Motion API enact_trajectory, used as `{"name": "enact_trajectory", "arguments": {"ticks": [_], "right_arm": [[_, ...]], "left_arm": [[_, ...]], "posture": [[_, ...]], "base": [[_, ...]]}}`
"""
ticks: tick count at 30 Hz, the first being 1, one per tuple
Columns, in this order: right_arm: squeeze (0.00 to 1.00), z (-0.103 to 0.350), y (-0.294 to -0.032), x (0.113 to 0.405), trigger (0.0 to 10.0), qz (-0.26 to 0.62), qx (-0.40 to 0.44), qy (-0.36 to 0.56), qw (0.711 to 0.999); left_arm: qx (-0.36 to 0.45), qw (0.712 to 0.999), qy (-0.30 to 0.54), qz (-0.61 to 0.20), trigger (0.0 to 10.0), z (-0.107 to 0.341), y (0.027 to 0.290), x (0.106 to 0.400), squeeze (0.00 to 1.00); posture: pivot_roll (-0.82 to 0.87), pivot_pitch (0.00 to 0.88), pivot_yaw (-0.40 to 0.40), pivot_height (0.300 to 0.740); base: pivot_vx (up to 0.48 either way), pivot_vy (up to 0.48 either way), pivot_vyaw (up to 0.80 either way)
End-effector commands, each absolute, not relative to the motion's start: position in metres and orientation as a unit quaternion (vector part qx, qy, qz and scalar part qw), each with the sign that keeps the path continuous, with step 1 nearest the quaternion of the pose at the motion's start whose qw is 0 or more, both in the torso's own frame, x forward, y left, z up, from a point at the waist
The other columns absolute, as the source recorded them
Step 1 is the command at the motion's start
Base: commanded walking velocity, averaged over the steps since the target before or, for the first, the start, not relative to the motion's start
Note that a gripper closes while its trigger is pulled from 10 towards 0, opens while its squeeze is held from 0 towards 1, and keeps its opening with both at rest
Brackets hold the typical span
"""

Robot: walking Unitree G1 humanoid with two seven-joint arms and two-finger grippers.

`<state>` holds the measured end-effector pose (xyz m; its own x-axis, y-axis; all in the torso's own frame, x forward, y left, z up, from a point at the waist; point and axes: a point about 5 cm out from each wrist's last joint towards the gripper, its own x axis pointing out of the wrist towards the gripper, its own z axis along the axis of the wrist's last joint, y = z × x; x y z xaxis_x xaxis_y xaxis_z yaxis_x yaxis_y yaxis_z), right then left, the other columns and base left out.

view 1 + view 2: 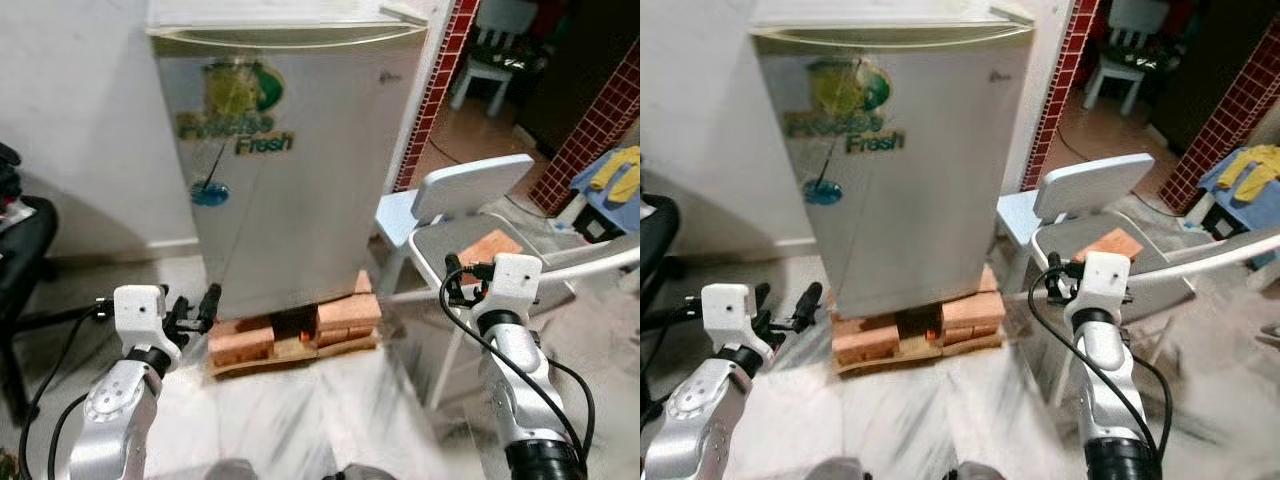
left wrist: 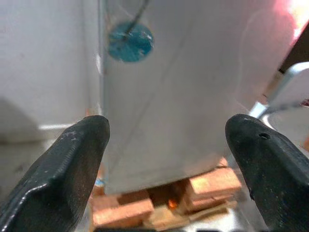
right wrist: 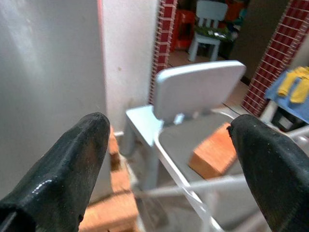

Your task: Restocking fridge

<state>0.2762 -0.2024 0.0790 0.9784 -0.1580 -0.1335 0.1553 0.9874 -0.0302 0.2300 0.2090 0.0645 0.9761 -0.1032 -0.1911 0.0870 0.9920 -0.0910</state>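
Left eye view has the small silver fridge [image 1: 290, 160] straight ahead with its door shut, a green "Fresh" sticker [image 1: 240, 110] and a round blue sticker [image 1: 210, 192] on the front. It stands raised on red bricks [image 1: 295, 335] laid over a wooden board on the pale floor [image 1: 290, 420], against a white wall [image 1: 70, 120].

The left gripper [image 1: 195, 308] is held up low in front of the fridge's bottom left corner, its fingers [image 2: 72, 164] spread wide apart and holding nothing. Between those fingers, in the left wrist view, sit the lower door, the blue sticker and the bricks under it — the fridge lies just beyond the fingertips, not touching them.

The right gripper [image 1: 460, 280] is raised off the fridge's right side, its fingers [image 3: 72, 164] also parted wide and empty. Framed between them are a light blue plastic chair [image 3: 193, 96] and, just past it, a grey seat [image 3: 193, 140] carrying a single loose brick [image 3: 215, 150]; the fridge's right wall runs beside one finger.

Beyond the right fingers a red tiled pillar [image 1: 440, 80] edges a doorway, with a white child's chair [image 1: 495, 50] farther back and yellow cloth [image 1: 620, 170] on a blue surface at the far right. A black chair [image 1: 25, 240] sits out past the left fingers.
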Motion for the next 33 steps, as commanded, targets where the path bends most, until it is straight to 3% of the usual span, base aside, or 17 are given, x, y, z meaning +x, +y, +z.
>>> {"name": "enact_trajectory", "arguments": {"ticks": [1,9,17,27,33], "right_arm": [[0.0,0.0812,-0.1987,0.2777,10.0,-0.069,-0.013,0.065,0.995],[0.0,0.0819,-0.1988,0.2794,10.0,-0.07,-0.015,0.065,0.995],[0.0,0.0834,-0.198,0.2824,10.0,-0.071,-0.013,0.064,0.995],[0.0,0.0822,-0.1964,0.2837,10.0,-0.066,-0.011,0.066,0.996],[0.0,0.0849,-0.1957,0.2877,10.0,-0.062,-0.012,0.063,0.996]], "left_arm": [[-0.037,0.994,0.1,-0.038,10.0,0.0642,0.2127,0.2289,0.0],[-0.035,0.993,0.106,-0.032,10.0,0.0639,0.2137,0.2278,0.0],[-0.039,0.992,0.112,-0.037,10.0,0.0631,0.2141,0.2252,0.0],[-0.033,0.994,0.096,-0.043,10.0,0.0661,0.2165,0.2268,0.0],[-0.037,0.993,0.102,-0.044,10.0,0.0671,0.2184,0.2267,0.0]], "posture": [[0.13,0.0,-0.063,0.74],[0.13,0.01,-0.068,0.74],[0.14,0.014,-0.064,0.74],[0.15,0.01,-0.074,0.74],[0.16,0.008,-0.079,0.74]], "base": [[0.0,0.0,0.0],[0.0,0.063,0.0],[0.0,0.474,0.0],[0.0,0.479,-0.56],[0.137,0.413,0.0]]}}
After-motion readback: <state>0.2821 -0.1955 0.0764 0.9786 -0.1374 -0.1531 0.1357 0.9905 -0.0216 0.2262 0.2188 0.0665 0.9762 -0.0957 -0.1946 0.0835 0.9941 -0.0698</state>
